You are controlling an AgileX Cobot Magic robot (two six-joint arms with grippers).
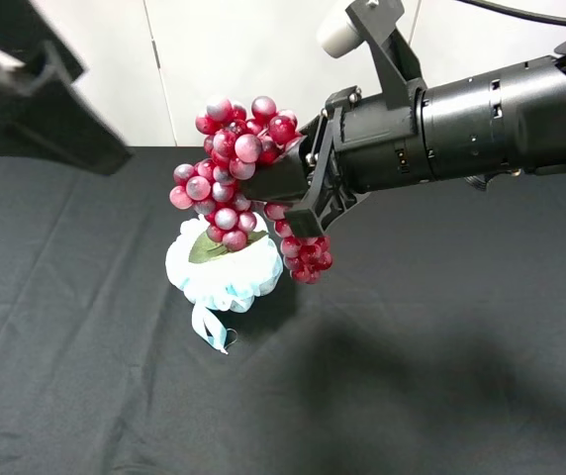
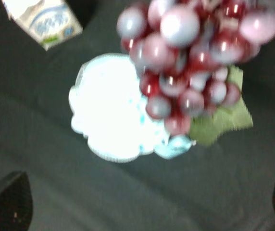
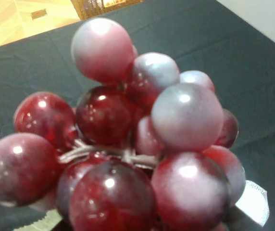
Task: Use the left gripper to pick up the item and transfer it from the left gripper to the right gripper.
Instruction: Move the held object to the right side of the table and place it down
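The grape bunch (image 1: 232, 168) hangs in the air, dark-red and pinkish, with its green leaf (image 1: 204, 249) at the low end just above the pale-blue pouf (image 1: 226, 269). My right gripper (image 1: 285, 183), on the ribbed black arm, is shut on the middle of the bunch, and a second clump dangles below the jaws. The grapes (image 3: 128, 139) fill the right wrist view and hide the fingers. My left gripper (image 2: 144, 204) is open and empty, its dark fingertips (image 2: 7, 204) far apart. It looks down on the grapes (image 2: 195, 62) and the leaf (image 2: 224, 120). The left arm (image 1: 36, 89) is blurred at the upper left, away from the bunch.
The pouf (image 2: 111, 108) lies on the black cloth table (image 1: 441, 376) under the bunch. A white-and-blue milk carton (image 2: 43, 19) stands beyond the pouf in the left wrist view. A white wall runs behind the table.
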